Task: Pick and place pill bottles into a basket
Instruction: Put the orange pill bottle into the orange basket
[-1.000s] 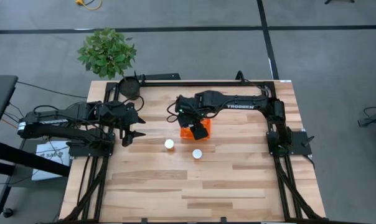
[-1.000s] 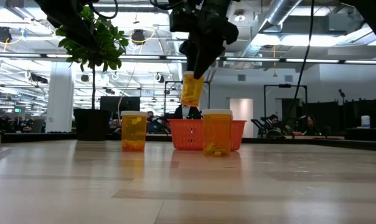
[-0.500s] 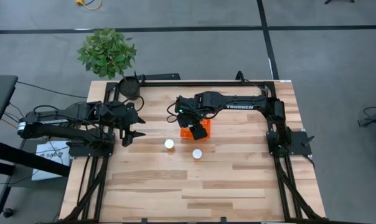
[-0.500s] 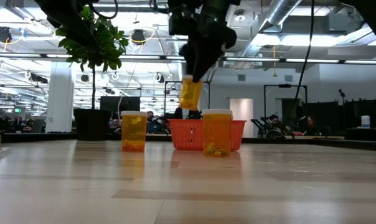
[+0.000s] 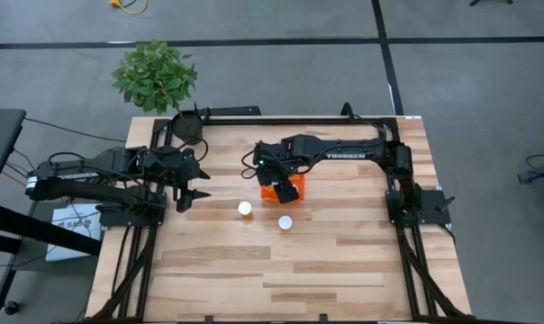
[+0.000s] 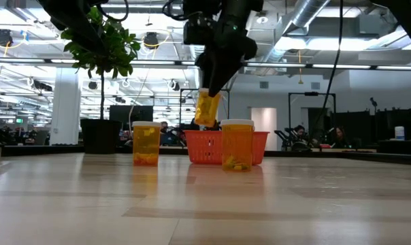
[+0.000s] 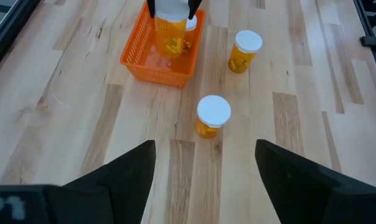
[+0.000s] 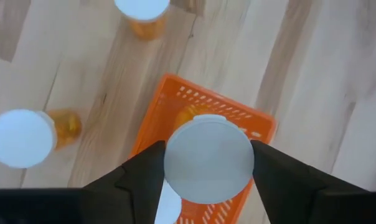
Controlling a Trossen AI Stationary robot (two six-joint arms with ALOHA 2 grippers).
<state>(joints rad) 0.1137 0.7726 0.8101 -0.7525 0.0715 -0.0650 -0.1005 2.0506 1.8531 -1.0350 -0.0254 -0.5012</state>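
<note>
The orange basket stands on the table mid-far; it also shows in the left wrist view and the low view. My right gripper is above it, shut on a pill bottle. Two capped bottles stand upright on the table near the basket, one left, one right. Another white cap shows inside the basket. My left gripper is open and empty at the table's left side. My right gripper pinches the bottle at its capped upper end between its two fingers, which come from above and point down. The bottle hangs below the fingers, slightly tilted, its lower end clear above the basket.
A black pot with a leafy plant stands at the table's far left corner. Bare wooden table lies toward the near edge.
My right gripper has gone down toward the basket with the bottle, which hangs lower over the basket than a second ago and stays tilted. The grip is unchanged.
</note>
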